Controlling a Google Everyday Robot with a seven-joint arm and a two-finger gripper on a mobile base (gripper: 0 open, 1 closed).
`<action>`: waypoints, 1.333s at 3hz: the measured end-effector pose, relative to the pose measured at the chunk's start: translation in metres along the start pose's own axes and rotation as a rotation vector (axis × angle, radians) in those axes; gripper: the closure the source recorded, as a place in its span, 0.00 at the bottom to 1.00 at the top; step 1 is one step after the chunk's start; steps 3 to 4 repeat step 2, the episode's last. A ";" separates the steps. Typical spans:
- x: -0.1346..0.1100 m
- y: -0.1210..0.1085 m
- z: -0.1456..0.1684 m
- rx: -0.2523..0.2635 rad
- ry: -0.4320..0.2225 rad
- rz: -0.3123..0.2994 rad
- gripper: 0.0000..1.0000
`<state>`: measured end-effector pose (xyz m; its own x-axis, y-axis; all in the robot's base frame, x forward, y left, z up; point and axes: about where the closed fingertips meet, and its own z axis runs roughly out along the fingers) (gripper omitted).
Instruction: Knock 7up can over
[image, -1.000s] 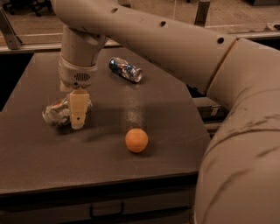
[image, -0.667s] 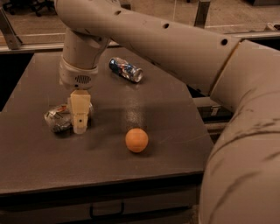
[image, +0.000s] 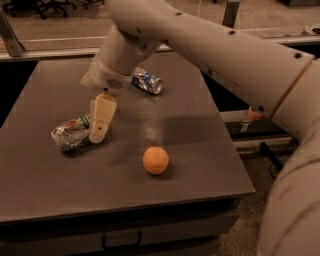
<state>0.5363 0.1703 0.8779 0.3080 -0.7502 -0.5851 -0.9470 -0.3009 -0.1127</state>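
Well, in the one camera view the 7up can (image: 70, 134) lies on its side at left centre of the dark table (image: 200, 165), so the knock looks done, with only drawing the arm away left. The gripper (image: 100, 131) hangs at the can's right end, perhaps touching it; whether it is spread or pressed together I cannot tell. A blue-and-silver can (image: 147, 81) lies at upper centre and an orange (image: 156, 160) sits at lower centre, neither in the way.
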 end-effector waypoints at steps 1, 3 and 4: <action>0.016 -0.007 -0.059 0.175 -0.154 0.126 0.00; 0.043 -0.019 -0.097 0.309 -0.196 0.203 0.00; 0.043 -0.019 -0.097 0.309 -0.196 0.203 0.00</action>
